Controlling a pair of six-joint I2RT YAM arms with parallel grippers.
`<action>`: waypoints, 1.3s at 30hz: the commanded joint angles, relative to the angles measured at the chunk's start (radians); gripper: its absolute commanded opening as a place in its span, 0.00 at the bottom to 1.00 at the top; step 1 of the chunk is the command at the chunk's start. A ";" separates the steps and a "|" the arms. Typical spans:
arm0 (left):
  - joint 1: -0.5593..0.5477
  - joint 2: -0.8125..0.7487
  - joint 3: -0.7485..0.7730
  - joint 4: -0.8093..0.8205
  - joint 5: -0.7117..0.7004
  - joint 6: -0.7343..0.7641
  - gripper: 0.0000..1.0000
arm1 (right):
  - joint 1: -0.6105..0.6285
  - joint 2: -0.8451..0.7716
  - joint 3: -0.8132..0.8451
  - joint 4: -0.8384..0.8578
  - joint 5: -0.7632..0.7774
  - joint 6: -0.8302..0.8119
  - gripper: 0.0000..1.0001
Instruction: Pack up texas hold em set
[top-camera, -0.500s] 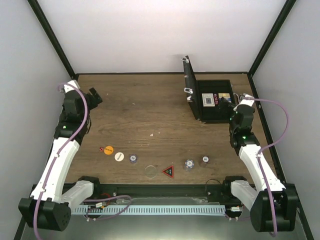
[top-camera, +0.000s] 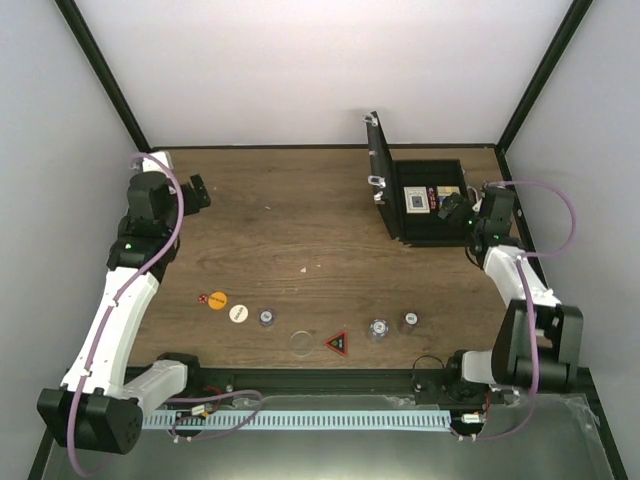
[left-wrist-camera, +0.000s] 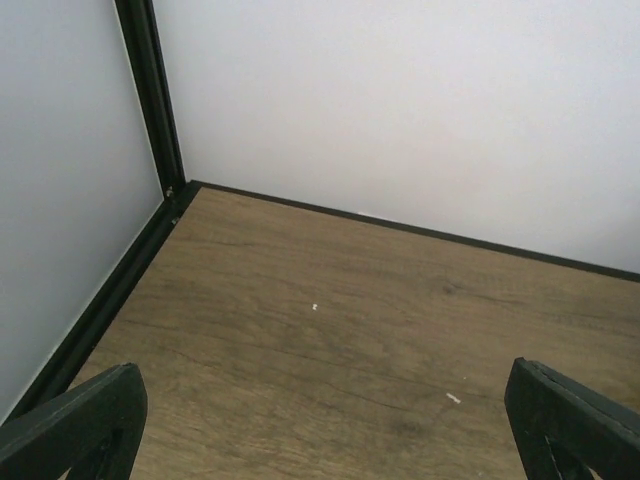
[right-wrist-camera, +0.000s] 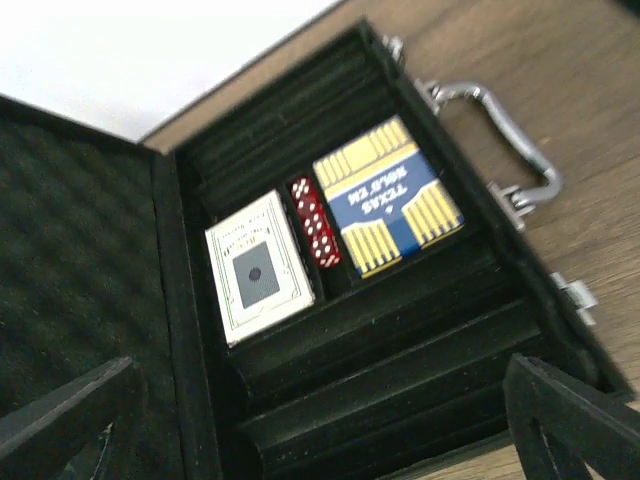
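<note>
The black case (top-camera: 432, 228) of the texas hold em set lies open at the back right, its lid (top-camera: 378, 170) standing upright. Inside are a white card deck (right-wrist-camera: 258, 268), red dice (right-wrist-camera: 314, 222) and a blue deck (right-wrist-camera: 388, 195); the chip grooves (right-wrist-camera: 400, 380) hold nothing. My right gripper (top-camera: 455, 212) hovers open over the case. Near the front lie red dice (top-camera: 201, 298), an orange chip (top-camera: 217, 299), a white chip (top-camera: 238, 313), a purple-grey chip (top-camera: 266, 318) and a red-black triangle (top-camera: 337, 343). My left gripper (top-camera: 195, 193) is open at the back left, above bare wood (left-wrist-camera: 330, 330).
A clear disc (top-camera: 301, 342) and two more round pieces (top-camera: 378, 329) (top-camera: 409, 321) lie in the front row. The case's silver handle (right-wrist-camera: 505, 125) points toward the table's right edge. Black frame posts (left-wrist-camera: 150, 110) and white walls close the back and sides.
The right arm has folded back toward the right wall, with its gripper still over the case. The left gripper has shifted slightly farther back.
</note>
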 joint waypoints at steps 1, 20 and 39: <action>0.002 0.021 -0.053 0.071 -0.020 0.059 1.00 | -0.042 0.108 0.092 -0.097 -0.117 0.003 1.00; 0.007 -0.020 -0.178 0.166 0.155 0.091 1.00 | -0.197 0.419 0.251 -0.162 -0.229 -0.110 0.94; 0.006 0.006 -0.179 0.156 0.142 0.091 1.00 | -0.197 0.464 0.269 -0.181 -0.401 -0.147 0.83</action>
